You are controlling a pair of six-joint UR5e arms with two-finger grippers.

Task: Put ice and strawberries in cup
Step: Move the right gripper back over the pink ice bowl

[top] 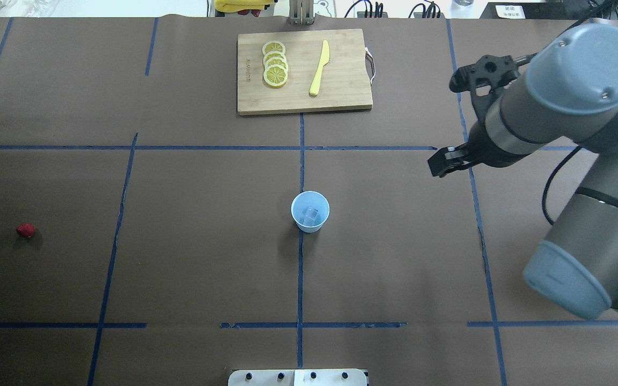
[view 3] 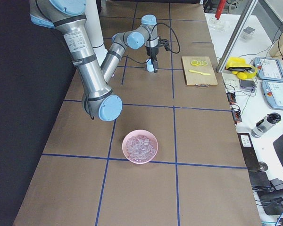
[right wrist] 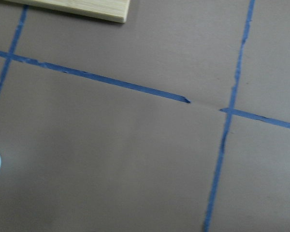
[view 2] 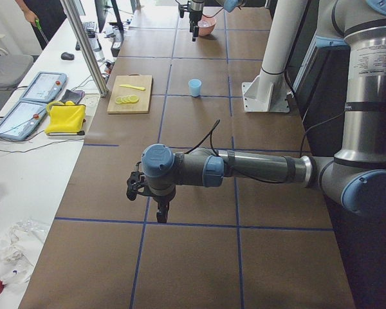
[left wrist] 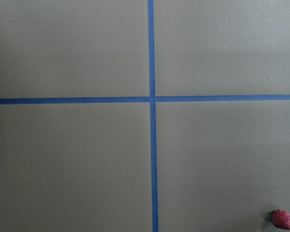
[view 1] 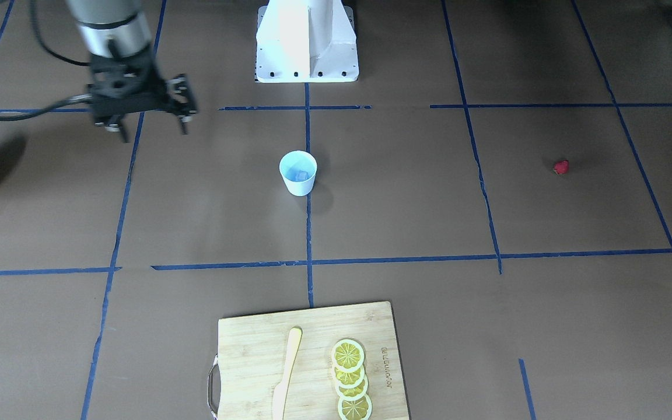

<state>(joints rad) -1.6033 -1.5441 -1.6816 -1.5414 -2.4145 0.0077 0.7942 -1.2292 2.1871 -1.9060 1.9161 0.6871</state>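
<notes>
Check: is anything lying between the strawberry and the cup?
Nothing visible. Only bare table with blue tape lines lies between the strawberry and the cup; the cutting board sits well off that line.

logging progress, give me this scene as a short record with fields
cup: table centre, upright, ice inside
strawberry: on table, robot's left, apart from cup
bowl: ice cubes, robot's right
right jaws: open, empty, between bowl and cup
left jaws: empty, cannot tell whether open or closed
board: lemon slices, knife
</notes>
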